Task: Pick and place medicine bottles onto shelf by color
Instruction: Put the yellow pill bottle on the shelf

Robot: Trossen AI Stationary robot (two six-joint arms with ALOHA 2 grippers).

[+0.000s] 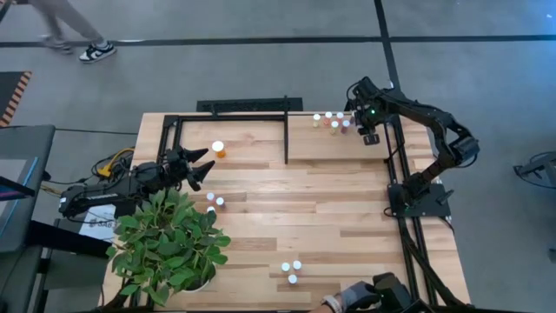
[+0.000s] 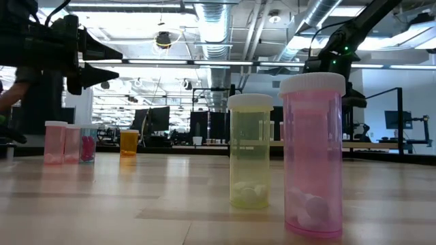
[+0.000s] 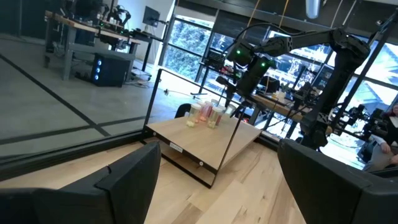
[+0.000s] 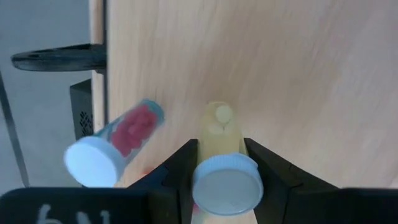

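My right gripper (image 1: 368,127) is over the shelf (image 1: 339,149) at the table's far right. It is shut on a yellow-green white-capped vial (image 4: 221,149). A vial with red pills (image 4: 118,144) stands right beside it, among a cluster of vials (image 1: 332,122). My left gripper (image 1: 201,169) is open and empty at the table's left, just short of the larger orange bottle (image 1: 218,149). Three vials (image 1: 214,202) stand on the tabletop near it. Three more vials (image 1: 291,270) stand near the front edge. Two of them show close up in the low view, a pink vial (image 2: 312,156) and a yellow-green vial (image 2: 250,151). My right gripper pinches the yellow-green vial's body just below its white cap (image 4: 226,182) between its two fingers (image 4: 181,169), from above and pointing down. The vial is upright, its lower end (image 4: 219,116) at the shelf board. I cannot tell whether it rests on the board.
A potted plant (image 1: 169,243) fills the near left corner beside my left arm. Black frame bars (image 1: 286,137) edge the shelf. A person's hand (image 1: 340,303) shows at the table's near edge, and a person walks on the floor beyond the far left (image 1: 74,39).
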